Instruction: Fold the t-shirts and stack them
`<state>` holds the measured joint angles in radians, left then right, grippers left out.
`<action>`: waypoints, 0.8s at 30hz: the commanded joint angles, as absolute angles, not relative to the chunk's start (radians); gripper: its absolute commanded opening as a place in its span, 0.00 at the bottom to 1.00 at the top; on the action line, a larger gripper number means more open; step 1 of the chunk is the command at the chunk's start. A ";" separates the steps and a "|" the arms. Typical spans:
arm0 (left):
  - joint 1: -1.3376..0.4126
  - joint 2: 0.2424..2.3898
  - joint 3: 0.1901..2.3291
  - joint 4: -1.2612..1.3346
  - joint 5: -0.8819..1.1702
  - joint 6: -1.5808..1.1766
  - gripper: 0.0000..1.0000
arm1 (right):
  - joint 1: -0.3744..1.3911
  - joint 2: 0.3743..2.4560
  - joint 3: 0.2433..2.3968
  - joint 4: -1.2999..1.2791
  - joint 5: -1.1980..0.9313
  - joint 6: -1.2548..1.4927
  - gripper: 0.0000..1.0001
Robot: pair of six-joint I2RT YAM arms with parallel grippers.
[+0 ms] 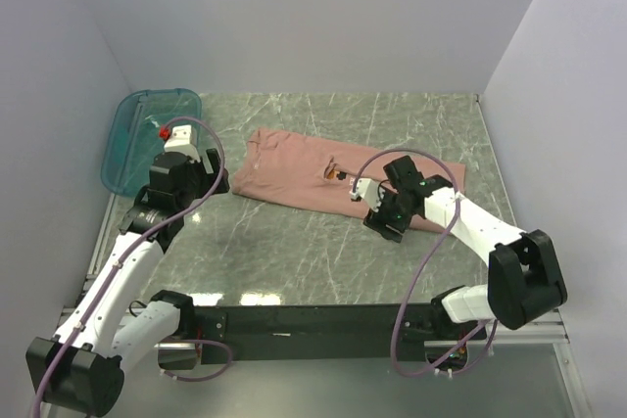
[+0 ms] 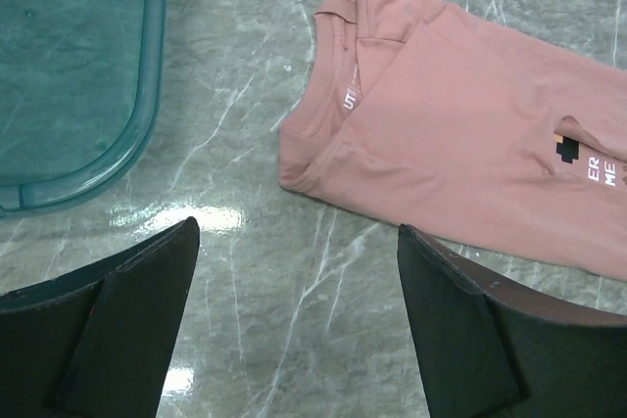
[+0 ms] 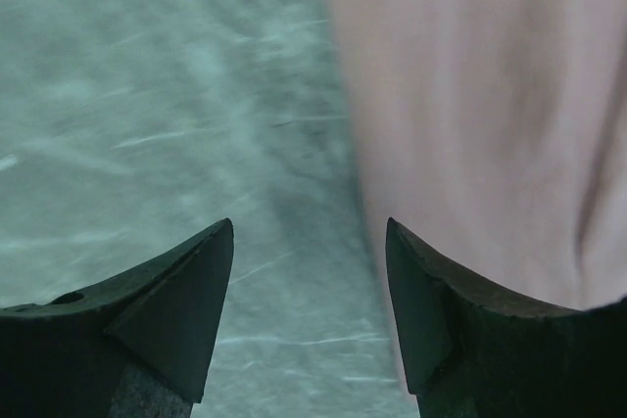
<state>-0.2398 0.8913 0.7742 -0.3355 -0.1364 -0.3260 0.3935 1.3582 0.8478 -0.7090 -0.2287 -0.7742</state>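
The salmon-pink t-shirt (image 1: 323, 175) lies folded lengthwise on the marble table, collar to the left, its pixel print partly showing. In the left wrist view the shirt (image 2: 460, 134) shows its collar and the print. My left gripper (image 1: 220, 183) is open and empty, just left of the shirt's collar end; its jaws (image 2: 299, 242) stand wide over bare table. My right gripper (image 1: 384, 225) is open and empty, low at the shirt's near edge; in the right wrist view the jaws (image 3: 310, 232) straddle the edge of the shirt (image 3: 490, 115).
A teal translucent bin (image 1: 147, 134) lies at the table's back left, also in the left wrist view (image 2: 78, 66). White walls close in the table on three sides. Marble table (image 1: 294, 252) lies bare in front of the shirt.
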 commanded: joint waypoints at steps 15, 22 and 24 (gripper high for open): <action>-0.239 0.857 0.788 -0.302 -0.127 -0.311 0.87 | 0.437 1.422 0.729 -0.393 0.057 -0.713 0.60; -0.239 0.854 0.785 -0.302 -0.130 -0.313 0.87 | 0.442 1.486 0.718 -0.373 0.074 -0.718 0.44; -0.239 0.854 0.785 -0.301 -0.127 -0.313 0.87 | 0.442 1.491 0.712 -0.371 0.077 -0.724 0.41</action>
